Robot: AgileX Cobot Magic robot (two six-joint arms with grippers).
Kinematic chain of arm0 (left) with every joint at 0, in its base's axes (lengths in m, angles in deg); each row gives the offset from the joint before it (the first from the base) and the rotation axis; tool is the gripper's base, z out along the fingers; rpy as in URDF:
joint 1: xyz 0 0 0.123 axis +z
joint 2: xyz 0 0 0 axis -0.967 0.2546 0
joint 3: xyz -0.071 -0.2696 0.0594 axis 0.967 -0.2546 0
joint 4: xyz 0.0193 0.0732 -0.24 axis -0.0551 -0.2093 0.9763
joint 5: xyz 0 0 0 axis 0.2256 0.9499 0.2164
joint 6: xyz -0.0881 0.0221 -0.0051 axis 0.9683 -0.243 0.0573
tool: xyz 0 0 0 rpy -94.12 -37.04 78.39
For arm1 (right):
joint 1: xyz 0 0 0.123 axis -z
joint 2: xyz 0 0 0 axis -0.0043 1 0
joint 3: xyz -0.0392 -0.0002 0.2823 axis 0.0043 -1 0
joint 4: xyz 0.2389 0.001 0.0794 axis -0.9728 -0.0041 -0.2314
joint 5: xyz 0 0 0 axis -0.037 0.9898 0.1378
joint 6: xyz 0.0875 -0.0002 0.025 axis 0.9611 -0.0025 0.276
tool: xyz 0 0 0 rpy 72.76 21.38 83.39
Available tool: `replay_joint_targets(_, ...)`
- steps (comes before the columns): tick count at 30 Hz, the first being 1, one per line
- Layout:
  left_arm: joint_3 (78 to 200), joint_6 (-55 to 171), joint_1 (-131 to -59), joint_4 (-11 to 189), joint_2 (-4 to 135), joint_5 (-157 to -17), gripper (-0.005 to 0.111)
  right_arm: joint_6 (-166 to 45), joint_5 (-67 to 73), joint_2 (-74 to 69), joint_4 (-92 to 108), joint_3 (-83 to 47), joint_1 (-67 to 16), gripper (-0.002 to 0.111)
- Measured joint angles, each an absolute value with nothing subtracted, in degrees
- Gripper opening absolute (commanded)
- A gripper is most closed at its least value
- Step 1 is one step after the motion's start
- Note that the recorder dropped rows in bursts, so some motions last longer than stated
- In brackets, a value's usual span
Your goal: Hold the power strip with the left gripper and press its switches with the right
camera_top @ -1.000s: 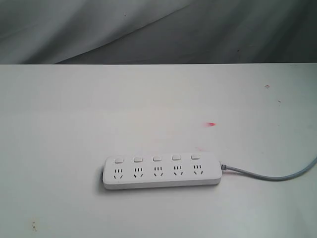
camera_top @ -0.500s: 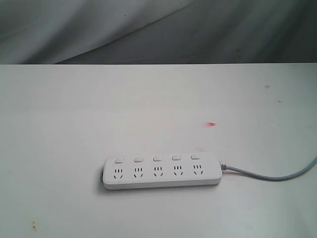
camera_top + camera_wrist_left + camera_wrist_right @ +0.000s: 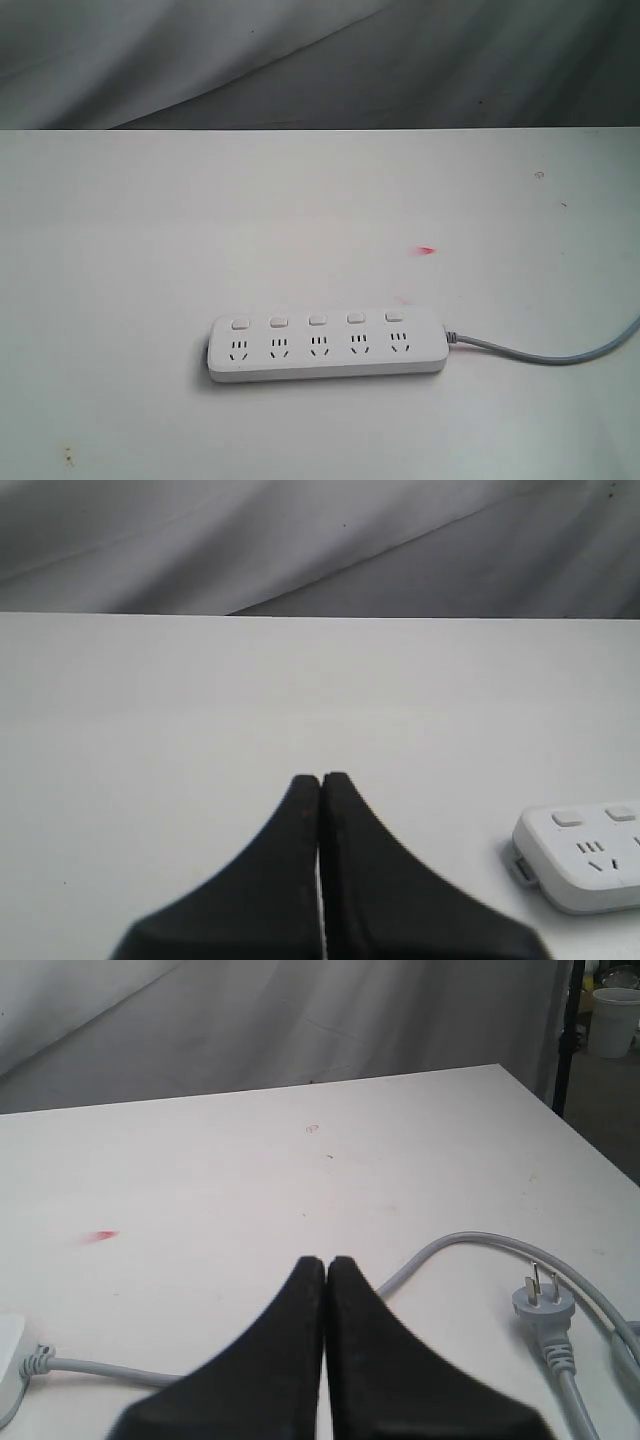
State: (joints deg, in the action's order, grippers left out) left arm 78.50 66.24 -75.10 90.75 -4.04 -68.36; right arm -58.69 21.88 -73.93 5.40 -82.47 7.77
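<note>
The white power strip (image 3: 327, 345) lies flat on the white table, its row of small square switches (image 3: 317, 320) along its far edge and its grey cord (image 3: 545, 355) running off to the right. Neither arm shows in the exterior view. In the left wrist view my left gripper (image 3: 320, 778) is shut and empty over bare table, with one end of the power strip (image 3: 585, 855) off to its side. My right gripper (image 3: 325, 1260) is also shut and empty, above the grey cord (image 3: 460, 1245); a corner of the strip (image 3: 8, 1360) shows at the frame's edge.
The cord's grey plug (image 3: 543, 1305) lies on the table near the right gripper. A small red mark (image 3: 427, 250) sits on the tabletop beyond the strip. Grey cloth (image 3: 300, 60) hangs behind the table's far edge. A white bucket (image 3: 615, 1020) stands on the floor past the table's side.
</note>
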Motion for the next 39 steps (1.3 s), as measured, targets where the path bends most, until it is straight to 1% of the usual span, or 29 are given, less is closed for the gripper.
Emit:
replay_joint_targets(4, 80.4, 65.1, -75.1, 90.7, -4.0, -66.6, 0.0, -58.7, 21.9, -73.9, 5.4, -82.5, 7.8, 0.0)
replay_joint_targets(12, 90.5, 64.0, -75.1, 90.4, -2.6, -64.3, 0.0, -58.7, 21.9, -73.9, 5.4, -82.5, 7.8, 0.0)
replay_joint_targets(22, 105.2, 59.9, -75.1, 91.2, 18.5, -64.1, 0.0, -58.7, 21.9, -73.9, 5.4, -82.5, 7.8, 0.0)
replay_joint_targets(29, 114.0, 43.3, -75.1, 101.6, 32.6, -62.7, 0.0, -58.7, 21.9, -73.9, 5.4, -82.5, 7.8, 0.0)
replay_joint_targets(39, 115.5, 12.2, -75.1, 124.0, 43.4, -62.5, 0.0, -58.7, 21.9, -73.9, 5.4, -82.5, 7.8, 0.0)
